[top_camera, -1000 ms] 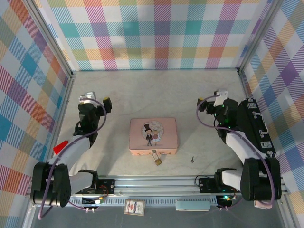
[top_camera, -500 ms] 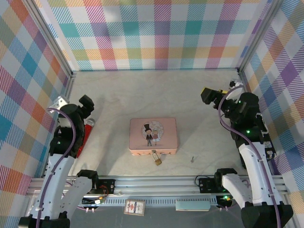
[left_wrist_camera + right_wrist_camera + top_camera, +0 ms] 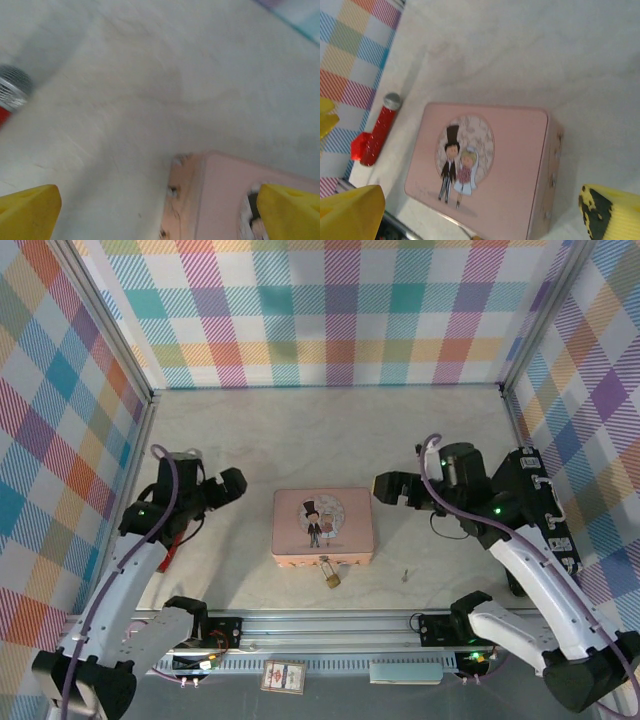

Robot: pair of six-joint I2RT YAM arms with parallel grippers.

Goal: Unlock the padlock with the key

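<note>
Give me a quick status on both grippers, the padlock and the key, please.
Left gripper and right gripper open, empty, flanking pink tin. Padlock at tin's near edge; key loose to its right. Nothing blocking the key.

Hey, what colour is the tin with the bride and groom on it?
The tin is pink; the right wrist view shows it best.

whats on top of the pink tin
The lid of the pink tin bears a printed wedding couple; nothing rests on it. The padlock sits at its near side. Its inside is hidden.
</note>
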